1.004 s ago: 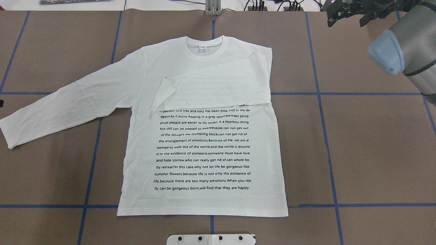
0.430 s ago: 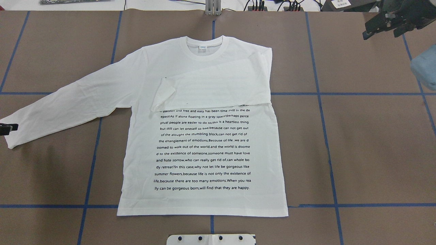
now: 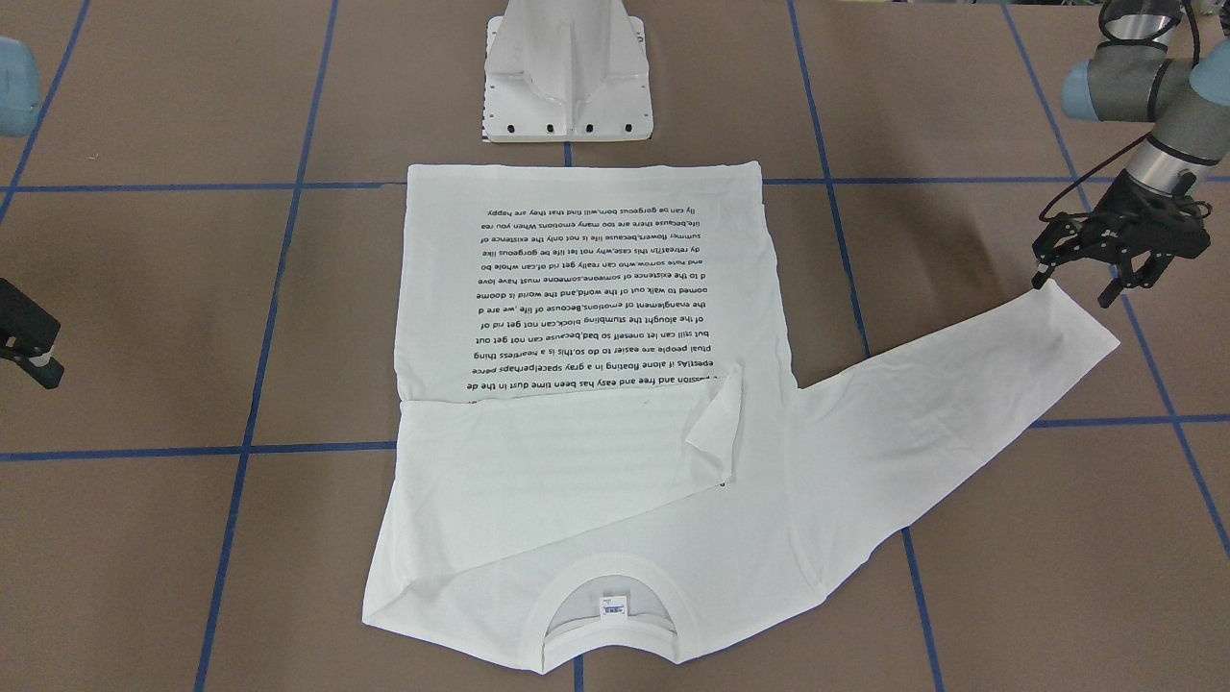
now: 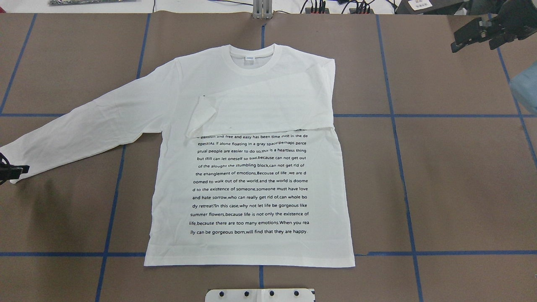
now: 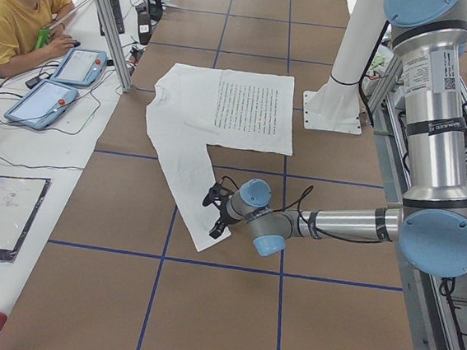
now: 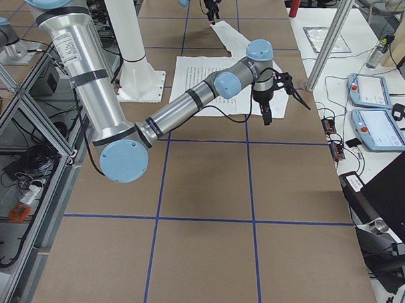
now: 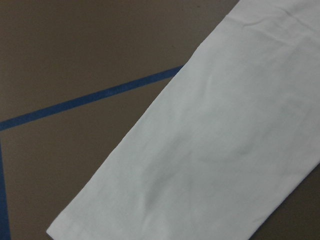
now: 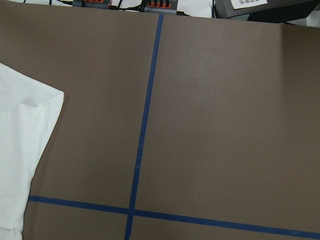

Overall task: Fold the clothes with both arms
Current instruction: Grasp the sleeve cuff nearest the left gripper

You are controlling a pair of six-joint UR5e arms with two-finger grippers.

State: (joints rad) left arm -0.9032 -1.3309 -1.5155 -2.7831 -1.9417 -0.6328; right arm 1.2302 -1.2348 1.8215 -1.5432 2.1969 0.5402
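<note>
The desk (image 4: 461, 188) has a brown surface gridded with blue tape (image 4: 461, 115). The T-shirt (image 4: 251, 184) lies flat at centre, with one sleeve folded across the chest. The left tool (image 3: 1076, 279) is spread above the extended sleeve's cuff. The right tool (image 4: 476, 37) is spread over bare desk, well apart.

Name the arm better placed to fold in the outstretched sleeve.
Left. The left arm has its open jaws at the sleeve cuff; the right arm is out past the already folded side, clear of the shirt.
</note>
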